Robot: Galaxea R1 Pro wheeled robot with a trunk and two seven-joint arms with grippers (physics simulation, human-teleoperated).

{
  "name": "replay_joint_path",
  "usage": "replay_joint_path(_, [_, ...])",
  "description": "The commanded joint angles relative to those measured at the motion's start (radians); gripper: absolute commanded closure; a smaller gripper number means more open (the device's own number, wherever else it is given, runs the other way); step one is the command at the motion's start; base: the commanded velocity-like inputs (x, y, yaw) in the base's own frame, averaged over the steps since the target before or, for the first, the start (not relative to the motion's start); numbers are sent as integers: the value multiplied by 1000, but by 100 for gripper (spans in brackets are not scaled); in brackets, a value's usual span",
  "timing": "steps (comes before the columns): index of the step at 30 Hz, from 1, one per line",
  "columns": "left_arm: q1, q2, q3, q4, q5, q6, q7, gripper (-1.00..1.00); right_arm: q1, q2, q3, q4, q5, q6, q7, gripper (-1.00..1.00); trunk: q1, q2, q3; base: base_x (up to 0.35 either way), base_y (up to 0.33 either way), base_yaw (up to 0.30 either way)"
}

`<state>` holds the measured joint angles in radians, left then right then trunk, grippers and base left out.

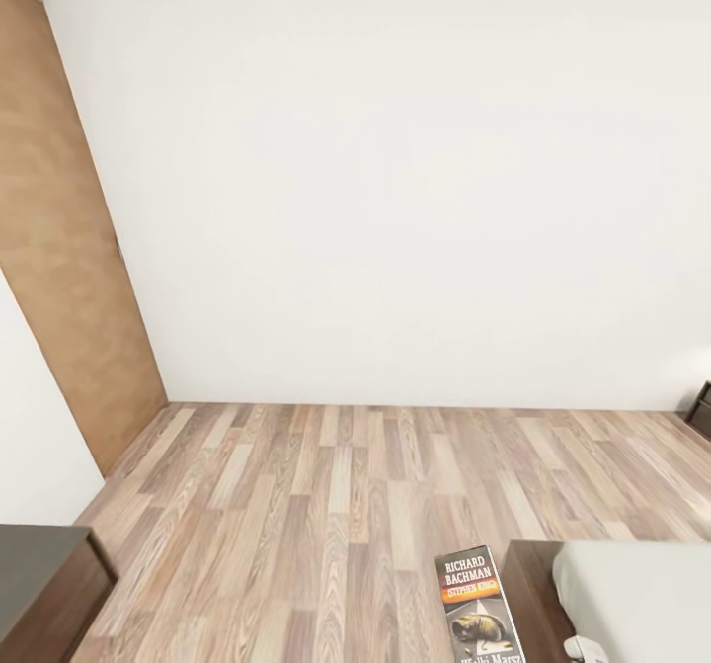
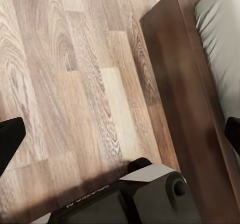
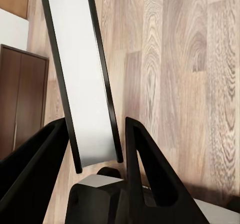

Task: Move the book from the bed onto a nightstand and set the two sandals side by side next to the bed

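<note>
The book [image 1: 479,609] stands upright at the bottom of the head view, its dark cover with white "Richard Bachman" and an orange band facing me. In the right wrist view my right gripper [image 3: 97,129] is shut on the book [image 3: 82,83], with the white page edge running up between the two black fingers [image 3: 142,159]. The bed [image 1: 533,584], with its dark wooden frame and light-grey mattress [image 1: 642,594], fills the lower right corner. My left gripper [image 2: 120,134] hangs open over the floor beside the bed frame [image 2: 185,98]. The sandals are out of view.
A low dark-brown cabinet [image 1: 44,584] with a glossy top stands at the lower left; it may be a nightstand, also seen as the cabinet [image 3: 25,98]. A brown door [image 1: 69,278] is on the left wall. Another dark piece [image 1: 701,408] touches the right edge. Wood-plank floor [image 1: 326,485] lies between.
</note>
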<state>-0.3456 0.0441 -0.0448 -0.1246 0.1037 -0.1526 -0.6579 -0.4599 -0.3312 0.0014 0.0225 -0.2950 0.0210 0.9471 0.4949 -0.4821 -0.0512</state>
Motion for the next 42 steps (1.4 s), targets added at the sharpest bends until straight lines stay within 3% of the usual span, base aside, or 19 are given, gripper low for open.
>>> replay_joint_path(1, [-1,0,-5,2,10,-2,-2,-100,-2,0,-4,2,-6,2,4,100,1,-2,-2,330,0,0])
replay_joint_path(42, [-1,0,-6,1,10,-2,1,-100,-2,0,-4,2,-6,2,4,100,1,-2,-2,330,0,0])
